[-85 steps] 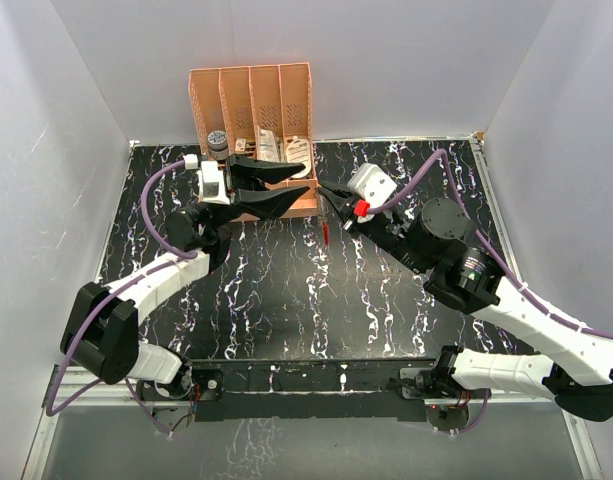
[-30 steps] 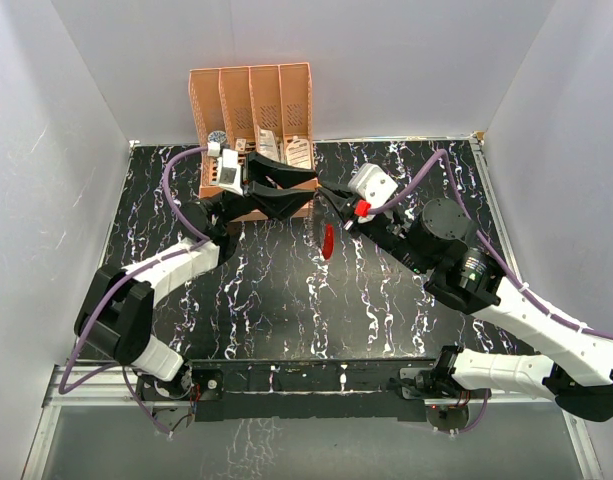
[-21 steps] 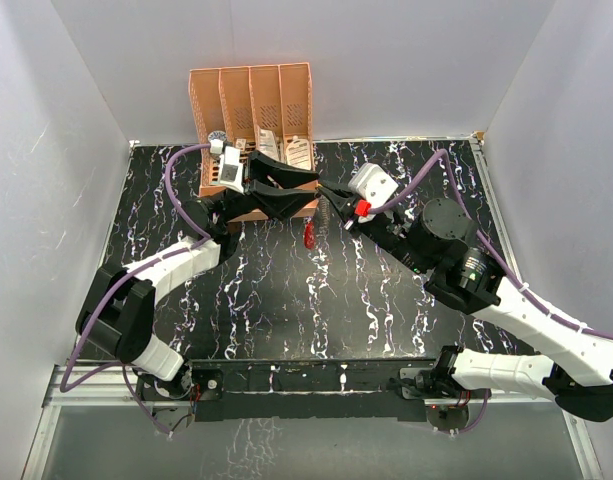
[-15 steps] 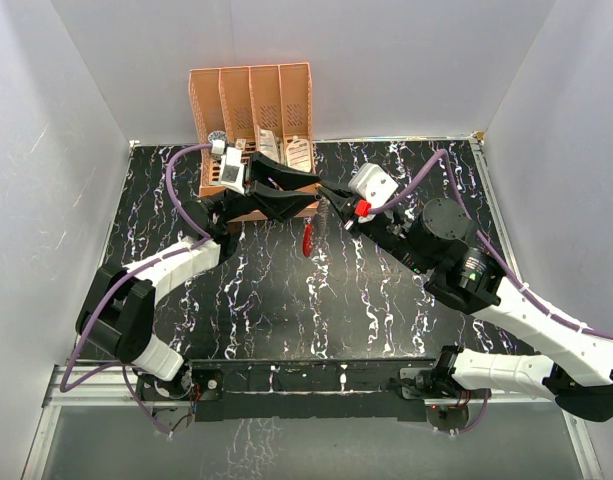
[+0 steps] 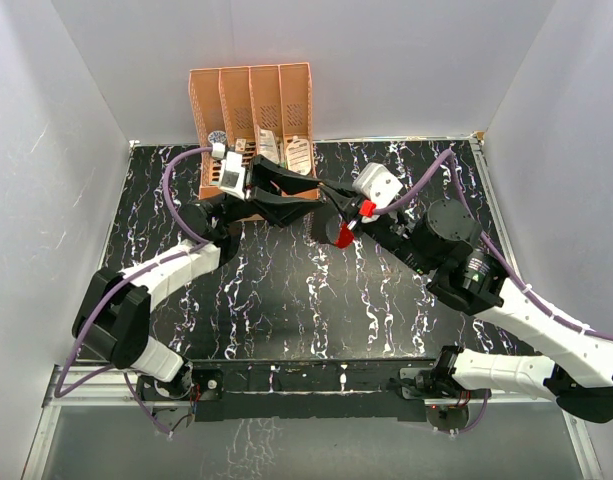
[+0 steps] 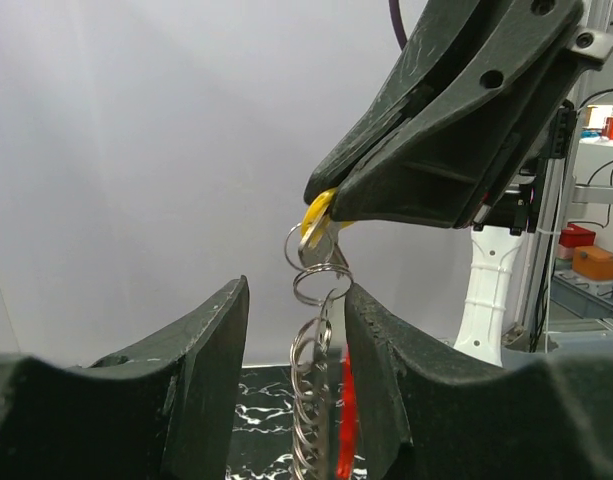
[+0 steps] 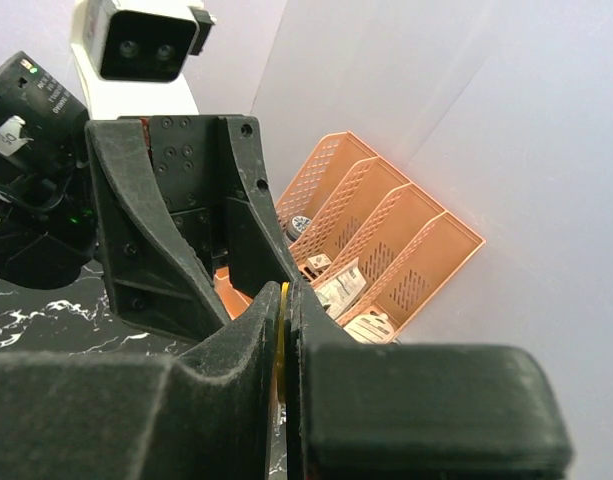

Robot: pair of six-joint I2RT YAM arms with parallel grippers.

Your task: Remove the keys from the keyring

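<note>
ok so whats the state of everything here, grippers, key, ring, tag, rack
right gripper, shut on the key
left gripper, open, a finger on either side of the keyring
key, yellow, pinched at the right gripper's tips, looks joined to the keyring
keyring, hanging in the air below the key
tag, hanging under the keyring
orange rack, upright at the back wall, items in its slots

1. The key [image 6: 316, 213] is mostly buried between the pressed-together fingers of the right hand [image 6: 328, 200]; only a yellow tip shows.
2. The keyring [image 6: 319, 285] coils and its red tag [image 6: 347, 420] run off the left wrist view's bottom edge, the tag partly behind a finger of the left hand [image 6: 296, 292].
3. From above, the keyring's wire is too small to make out.
</note>
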